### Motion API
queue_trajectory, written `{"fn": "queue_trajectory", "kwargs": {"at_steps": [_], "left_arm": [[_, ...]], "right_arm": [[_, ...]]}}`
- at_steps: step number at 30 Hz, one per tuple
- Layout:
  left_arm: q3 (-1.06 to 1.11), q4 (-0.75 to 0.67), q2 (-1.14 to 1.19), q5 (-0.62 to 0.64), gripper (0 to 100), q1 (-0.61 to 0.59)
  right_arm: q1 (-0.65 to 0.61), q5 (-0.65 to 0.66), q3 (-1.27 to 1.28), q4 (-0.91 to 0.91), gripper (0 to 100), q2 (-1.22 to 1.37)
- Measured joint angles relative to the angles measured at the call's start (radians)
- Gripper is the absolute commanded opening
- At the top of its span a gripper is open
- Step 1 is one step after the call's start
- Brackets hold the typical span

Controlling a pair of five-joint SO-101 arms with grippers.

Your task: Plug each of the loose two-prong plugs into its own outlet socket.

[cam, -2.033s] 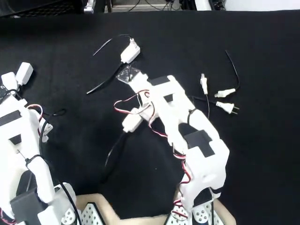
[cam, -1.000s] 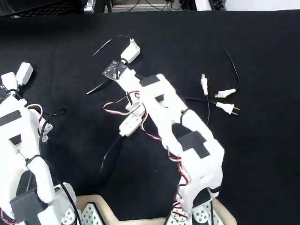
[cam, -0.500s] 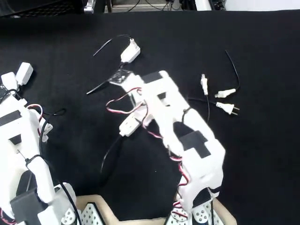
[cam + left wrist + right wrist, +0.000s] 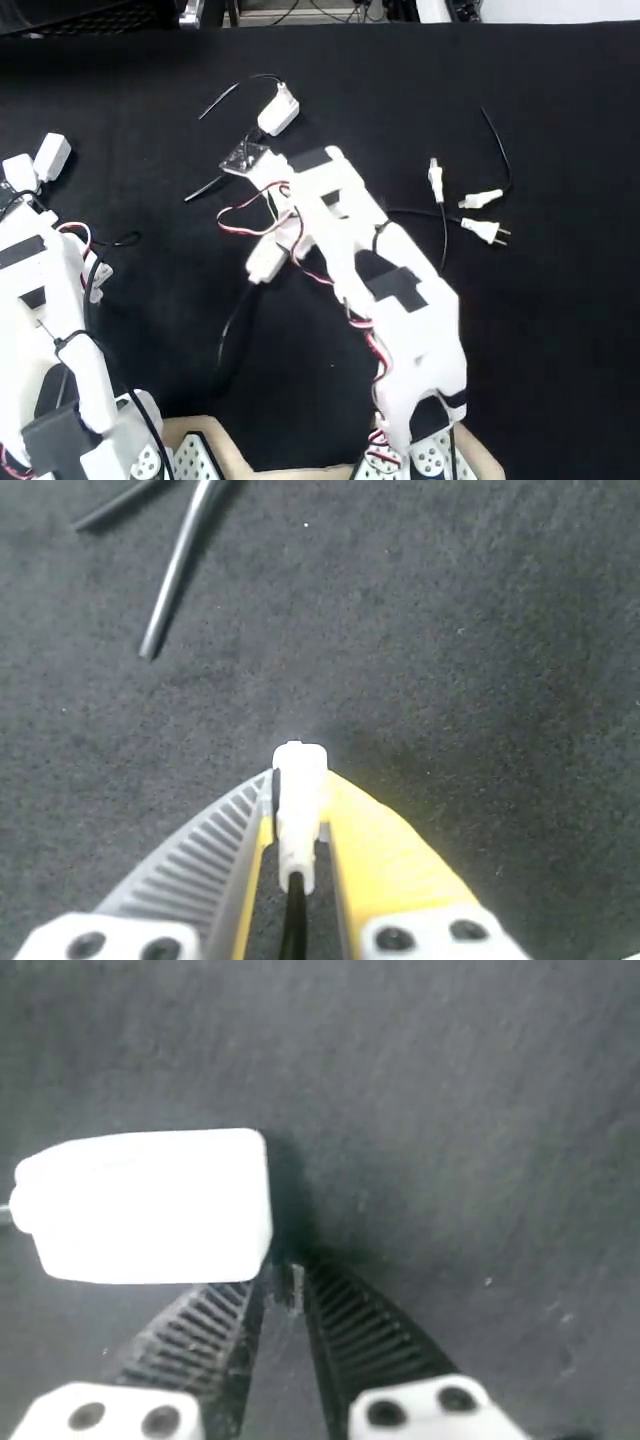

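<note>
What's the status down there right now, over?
Left gripper shut on white plug. Right gripper shut, tip beside white socket. Three loose plugs still unplugged, lying apart.

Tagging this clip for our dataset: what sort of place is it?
Probably a robotics lab bench: a black cloth cover, two white arms, and short-corded plugs and an outlet socket lying loose.

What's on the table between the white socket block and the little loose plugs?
The white right arm, as the high view shows, lies between the white socket block and the nearest loose plug.
</note>
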Motion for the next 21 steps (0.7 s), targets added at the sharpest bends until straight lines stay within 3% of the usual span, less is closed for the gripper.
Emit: {"fn": "queue_trajectory", "kwargs": {"at_steps": [8,17,21], "left_arm": [[0.0,0.0,0.0,0.0,3,0.0],[0.0,0.0,0.0,0.0,3,0.0],[0.0,0.0,0.0,0.0,3,0.0]], "right_arm": [[-0.012,0.002,-0.133,-0.025,1.3,0.06],[-0.129,0.0,-0.166,-0.041,1.5,0.061],[-0.063,0.0,-0.184,-0.006,1.5,0.061]]}}
